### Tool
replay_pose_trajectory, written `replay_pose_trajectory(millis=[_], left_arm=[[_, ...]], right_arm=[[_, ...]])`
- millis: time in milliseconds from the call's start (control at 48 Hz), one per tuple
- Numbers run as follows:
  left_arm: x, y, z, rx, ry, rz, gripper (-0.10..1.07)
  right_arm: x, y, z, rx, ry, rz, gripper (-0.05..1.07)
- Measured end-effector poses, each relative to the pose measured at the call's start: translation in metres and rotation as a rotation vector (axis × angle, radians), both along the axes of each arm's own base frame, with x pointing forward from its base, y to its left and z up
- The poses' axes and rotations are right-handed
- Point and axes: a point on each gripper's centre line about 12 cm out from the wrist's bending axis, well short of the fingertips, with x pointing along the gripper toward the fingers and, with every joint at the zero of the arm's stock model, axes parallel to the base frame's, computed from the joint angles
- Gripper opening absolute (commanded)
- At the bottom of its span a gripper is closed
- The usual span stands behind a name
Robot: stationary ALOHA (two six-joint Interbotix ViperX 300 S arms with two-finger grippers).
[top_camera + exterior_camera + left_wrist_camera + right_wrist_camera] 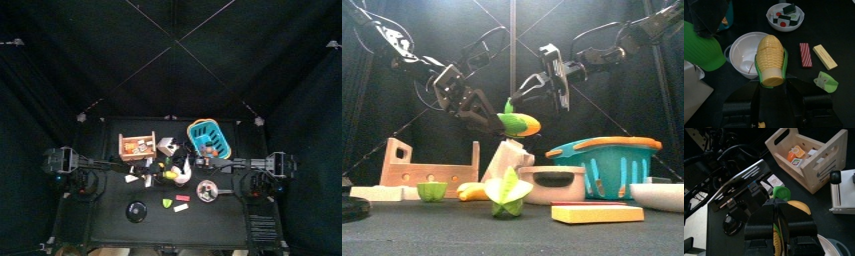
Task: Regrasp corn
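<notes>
Front view | both arms raised, left jaws holding corn (519, 123) mid-air

I see the corn (519, 123) held up in my left hand, above the bowl (556, 184); basket (604, 163) to its right.

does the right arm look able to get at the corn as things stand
Probably yes: the right end effector hangs just beside the corn, which the left end effector holds aloft, with nothing between them.
</notes>
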Motion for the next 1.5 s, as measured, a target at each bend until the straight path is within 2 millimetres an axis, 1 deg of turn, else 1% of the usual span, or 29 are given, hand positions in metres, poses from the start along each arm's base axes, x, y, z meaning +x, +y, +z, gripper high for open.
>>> replay_pose_trajectory(millis=[125, 312, 438, 688, 875, 979, 1125, 1271, 1333, 1438, 1500], left_arm=[[-0.003, 0.0, -0.002, 0.001, 0.008, 0.002, 0.62], [-0.015, 0.001, 0.0, 0.013, 0.025, 0.016, 0.62], [-0.025, 0.003, 0.001, 0.019, 0.038, 0.031, 0.62], [-0.044, 0.003, 0.005, 0.021, 0.027, 0.041, 0.62], [-0.053, 0.003, 0.007, 0.023, 0.021, 0.043, 0.62], [-0.055, 0.003, 0.006, 0.022, 0.024, 0.046, 0.62], [-0.056, 0.003, 0.004, 0.022, 0.028, 0.046, 0.62], [-0.057, 0.004, 0.003, 0.021, 0.033, 0.048, 0.62], [-0.057, 0.003, 0.002, 0.021, 0.034, 0.048, 0.62], [-0.057, 0.004, 0.003, 0.021, 0.033, 0.048, 0.62], [-0.057, 0.004, 0.002, 0.021, 0.034, 0.048, 0.62]], right_arm=[[-0.005, 0.002, 0.002, -0.002, -0.001, 0.001, 0.28], [-0.027, 0.007, 0.004, 0.015, -0.001, -0.011, 0.28], [-0.039, 0.012, 0.001, 0.029, 0.002, -0.009, 0.28], [-0.054, 0.025, -0.006, 0.055, 0.048, 0.0, 0.28], [-0.08, 0.029, -0.012, 0.154, 0.156, -0.059, 0.28], [-0.095, 0.036, -0.01, 0.201, 0.199, -0.071, 0.28], [-0.11, 0.041, -0.008, 0.25, 0.224, -0.084, 0.28], [-0.118, 0.042, 0.004, 0.248, 0.186, -0.08, 0.28], [-0.121, 0.04, 0.011, 0.243, 0.164, -0.088, 0.28], [-0.131, 0.031, 0.02, 0.22, 0.134, -0.119, 0.28], [-0.138, 0.019, 0.024, 0.197, 0.117, -0.162, 0.28]])
